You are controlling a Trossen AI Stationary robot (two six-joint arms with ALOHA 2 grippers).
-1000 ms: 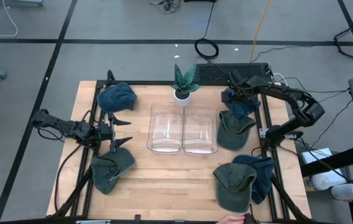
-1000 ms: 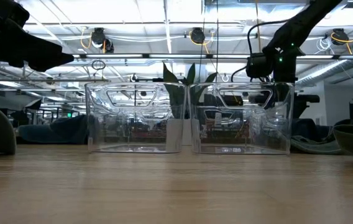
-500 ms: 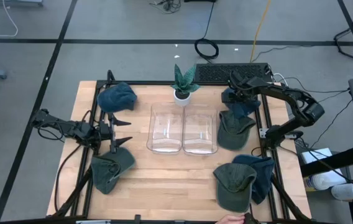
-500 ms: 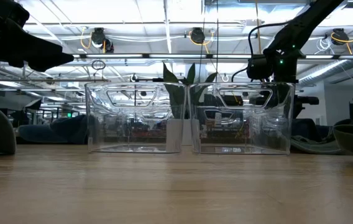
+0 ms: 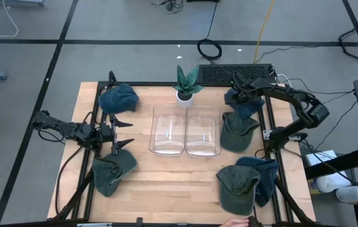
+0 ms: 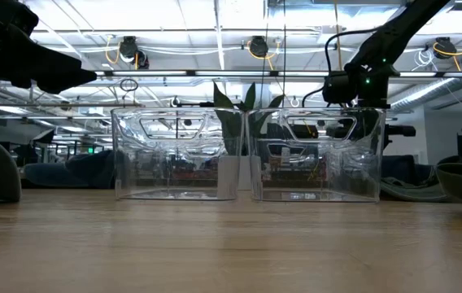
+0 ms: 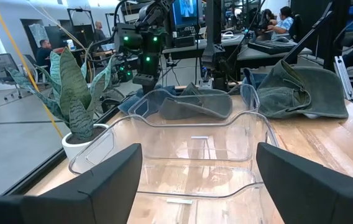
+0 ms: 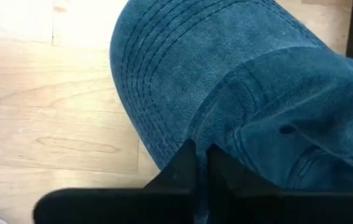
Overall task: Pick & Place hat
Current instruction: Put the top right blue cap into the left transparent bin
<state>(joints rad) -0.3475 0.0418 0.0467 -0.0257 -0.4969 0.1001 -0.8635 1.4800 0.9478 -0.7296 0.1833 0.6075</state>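
Note:
A blue hat (image 5: pixel 244 106) lies on the table at the far right, brim and crown flat on the wood. My right gripper (image 5: pixel 237 94) (image 8: pixel 201 155) stands over it, pointing steeply down and shut on its cloth. More hats lie around: blue (image 5: pixel 118 98) at the far left, green (image 5: pixel 112 171) at the near left, green (image 5: pixel 236 129) beside the bins, green (image 5: pixel 237 186) and blue (image 5: pixel 264 173) at the near right. At the table's left side my left gripper (image 5: pixel 125 133) (image 7: pixel 198 186) hovers open and level, holding nothing. My right gripper pinches the blue hat's cloth between its two fingers, at the seam where the brim meets the crown (image 8: pixel 229 140). The fingers (image 8: pixel 186 163) come from above, slanting steeply down. The hat lies on the table under them.
Two clear plastic bins (image 5: pixel 166 129) (image 5: pixel 203 132) stand side by side at the table's middle. A potted plant (image 5: pixel 186 85) stands just beyond them. A dark metal frame (image 5: pixel 268 126) runs along the table's sides. A keyboard (image 5: pixel 232 74) lies at the far edge.

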